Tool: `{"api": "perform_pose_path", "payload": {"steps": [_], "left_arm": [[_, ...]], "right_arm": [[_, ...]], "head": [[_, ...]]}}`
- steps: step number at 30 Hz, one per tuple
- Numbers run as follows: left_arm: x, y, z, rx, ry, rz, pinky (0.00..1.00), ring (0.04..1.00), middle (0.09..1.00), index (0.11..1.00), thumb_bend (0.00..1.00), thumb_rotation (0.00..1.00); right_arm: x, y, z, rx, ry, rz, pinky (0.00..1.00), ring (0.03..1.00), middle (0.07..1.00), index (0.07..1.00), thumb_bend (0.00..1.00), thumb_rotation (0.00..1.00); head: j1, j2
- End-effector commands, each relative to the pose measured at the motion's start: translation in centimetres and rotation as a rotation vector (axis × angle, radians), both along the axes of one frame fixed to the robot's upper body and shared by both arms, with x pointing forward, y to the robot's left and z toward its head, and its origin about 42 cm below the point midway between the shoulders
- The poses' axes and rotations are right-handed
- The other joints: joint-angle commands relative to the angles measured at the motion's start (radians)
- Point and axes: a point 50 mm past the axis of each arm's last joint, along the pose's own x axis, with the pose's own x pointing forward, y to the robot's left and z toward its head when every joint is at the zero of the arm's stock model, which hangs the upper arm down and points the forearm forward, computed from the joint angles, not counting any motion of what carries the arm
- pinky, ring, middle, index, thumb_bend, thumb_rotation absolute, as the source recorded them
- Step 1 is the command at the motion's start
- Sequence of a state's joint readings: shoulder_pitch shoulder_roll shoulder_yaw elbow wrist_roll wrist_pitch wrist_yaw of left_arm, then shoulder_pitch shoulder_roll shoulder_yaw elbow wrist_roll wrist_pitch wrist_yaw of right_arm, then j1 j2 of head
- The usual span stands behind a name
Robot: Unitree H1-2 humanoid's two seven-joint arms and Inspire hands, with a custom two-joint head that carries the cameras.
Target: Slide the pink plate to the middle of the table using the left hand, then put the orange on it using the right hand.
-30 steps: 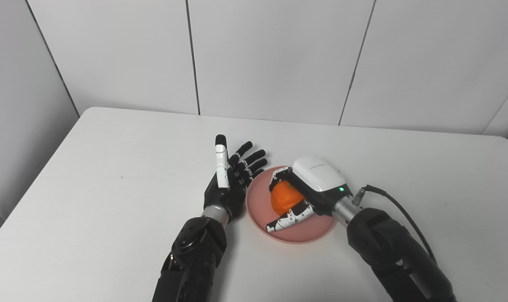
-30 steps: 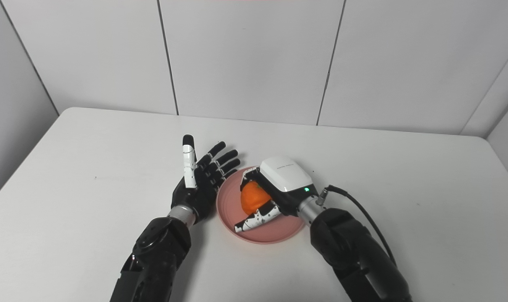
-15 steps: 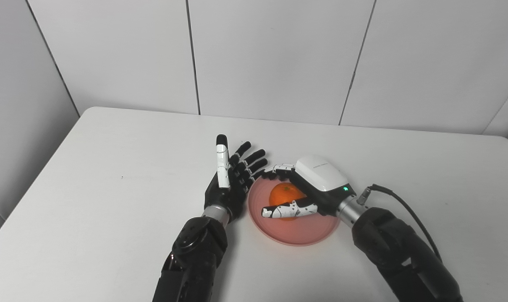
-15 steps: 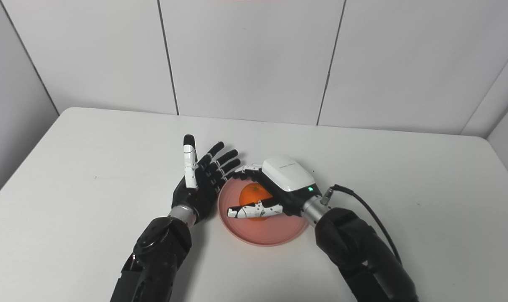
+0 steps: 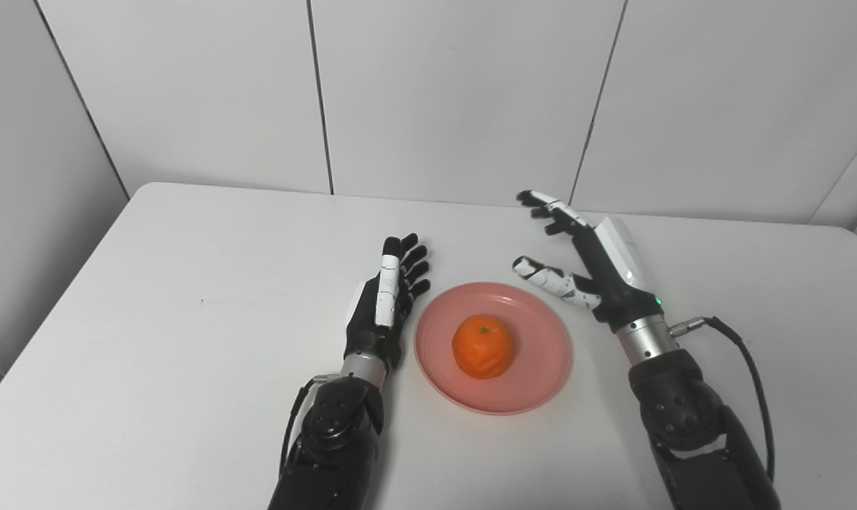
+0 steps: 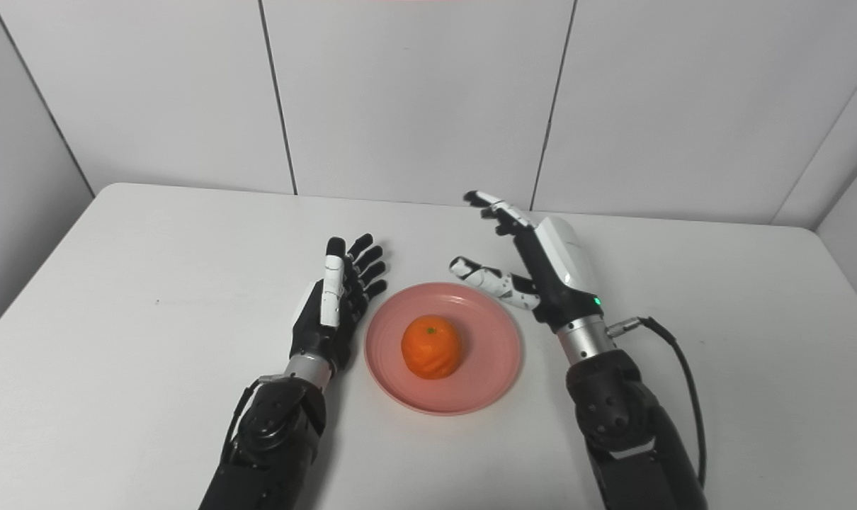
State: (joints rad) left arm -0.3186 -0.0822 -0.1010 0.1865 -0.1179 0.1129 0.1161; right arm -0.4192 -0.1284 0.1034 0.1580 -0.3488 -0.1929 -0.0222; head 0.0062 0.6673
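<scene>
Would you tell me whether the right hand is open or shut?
Open: the right hand holds nothing, fingers spread, raised beside the plate.

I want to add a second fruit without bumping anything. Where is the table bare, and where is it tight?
Bare: the wide stretch of table left of the left hand, the strip along the back wall, and the right end beyond the right hand. Crowded: the middle, where the pink plate with the orange sits, a hand at each side.

Orange fruit, pink plate, white table

The orange point(image 5: 482, 346) is bright orange with a tiny green stem dot; the plate point(image 5: 542, 368) is plain pink; the table point(image 5: 188, 297) is white. My left hand point(image 5: 386, 308) is black with one white finger; my right hand point(image 5: 591, 265) is black and white.
</scene>
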Motion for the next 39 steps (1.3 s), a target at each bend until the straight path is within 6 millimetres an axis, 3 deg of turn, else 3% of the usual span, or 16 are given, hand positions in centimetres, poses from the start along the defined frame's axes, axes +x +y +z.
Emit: {"api": "perform_pose_path", "payload": {"steps": [1,3,5,8,10,13,16,19,26,39], "left_arm": [[0.5,0.5,0.7,0.073,-0.078,0.021,1.0,0.946,0.945,0.918,0.89,1.0],[0.9,0.9,0.6,0.149,-0.138,0.03,1.0,0.973,0.965,0.94,0.87,1.0],[1.3,1.3,0.2,0.225,-0.2,0.044,1.0,0.997,0.994,0.977,0.87,1.0],[1.5,1.5,-0.8,0.301,-0.263,0.083,0.99,1.0,0.998,0.984,0.84,1.0],[1.7,1.2,-2.6,0.336,-0.229,0.117,0.99,1.0,1.0,0.992,0.84,1.0],[1.7,0.4,-4.3,0.271,-0.106,0.129,1.0,1.0,1.0,1.0,0.82,1.0],[1.7,-0.2,-4.6,0.186,-0.01,0.132,1.0,1.0,1.0,1.0,0.86,1.0],[1.8,-0.6,-4.7,0.164,0.034,0.129,1.0,1.0,1.0,1.0,0.91,1.0],[1.8,-1.2,-4.2,0.154,0.045,0.156,1.0,1.0,1.0,1.0,0.92,1.0],[1.7,-1.2,-3.6,0.115,0.054,0.165,1.0,1.0,1.0,1.0,0.96,1.0]], "right_arm": [[0.3,-0.1,1.1,0.142,-0.039,-0.003,0.81,0.884,0.888,0.867,0.98,1.0],[0.4,-0.7,0.2,0.271,0.005,-0.061,0.84,0.901,0.908,0.893,0.93,1.0],[0.5,-1.2,-0.9,0.415,0.085,-0.107,0.93,0.936,0.937,0.933,0.97,1.0],[0.6,-1.5,-2.6,0.61,0.208,-0.137,0.99,0.975,0.966,0.961,0.99,1.0],[0.4,-1.8,-5.6,0.742,0.342,-0.193,1.0,0.991,0.986,0.983,0.98,1.0],[-0.7,-2.0,-10.0,0.767,0.524,-0.25,1.0,1.0,1.0,0.999,0.94,1.0],[-1.7,-1.6,-12.1,0.723,0.594,-0.228,1.0,1.0,1.0,1.0,0.96,1.0],[-2.1,-1.1,-12.7,0.727,0.614,-0.212,1.0,1.0,0.999,1.0,0.96,1.0],[-1.8,-0.8,-12.3,0.725,0.628,-0.187,1.0,1.0,0.988,1.0,0.96,1.0],[-1.9,-1.5,-12.1,0.66,0.602,-0.183,1.0,0.983,0.958,0.966,0.93,1.0]], "head": [[0.0,-0.001],[-0.008,-0.001],[-0.015,-0.001],[-0.02,-0.002],[-0.024,-0.002],[-0.03,0.009],[-0.041,0.027],[-0.047,0.026],[-0.046,0.023],[-0.044,0.028]]}}
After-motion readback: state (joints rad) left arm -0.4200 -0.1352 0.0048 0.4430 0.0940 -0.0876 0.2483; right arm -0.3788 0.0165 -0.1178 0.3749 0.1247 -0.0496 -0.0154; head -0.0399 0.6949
